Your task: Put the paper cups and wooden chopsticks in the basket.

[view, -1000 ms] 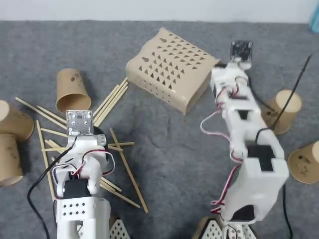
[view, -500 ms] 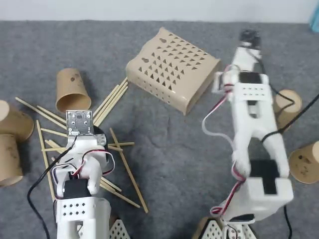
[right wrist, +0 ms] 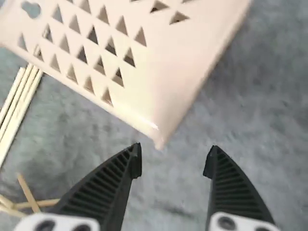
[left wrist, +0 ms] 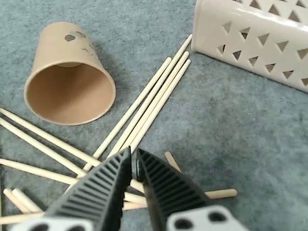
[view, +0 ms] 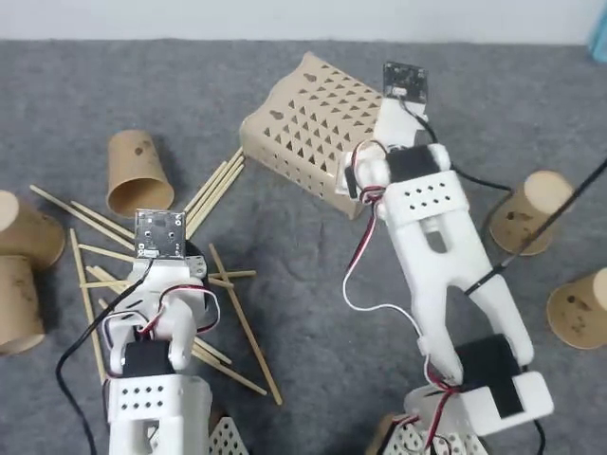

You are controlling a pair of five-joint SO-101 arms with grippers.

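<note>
Five paper cups (view: 137,171) lay scattered on the counter (view: 313,294) and none was in the basket (view: 322,128), which looked overturned, its perforated face up, at the far side between your two arms. That was your main hazard: nothing could go in until it was righted.

Your right tool (right wrist: 174,151) hung with its jaws wide and empty, just above the basket's near corner. A close there would have pinched a smooth, sloped wall beside a rounded edge (a poor hold, I'd judge), so the basket could have slipped out or skidded instead of turning. It could also have been shoved onto the chopsticks (left wrist: 154,96) lying against its side.

Your left tool (left wrist: 134,156) sat with its jaws nearly together, holding nothing, low over the crossed sticks. Those sticks were thin and round on a fuzzy cloth, so one could have rolled away from a narrow bite, or a crossed neighbour could have lifted with it and dropped. The nearest cup lay on its side just beside that bundle, and a nudge would probably have sent it rolling.
</note>
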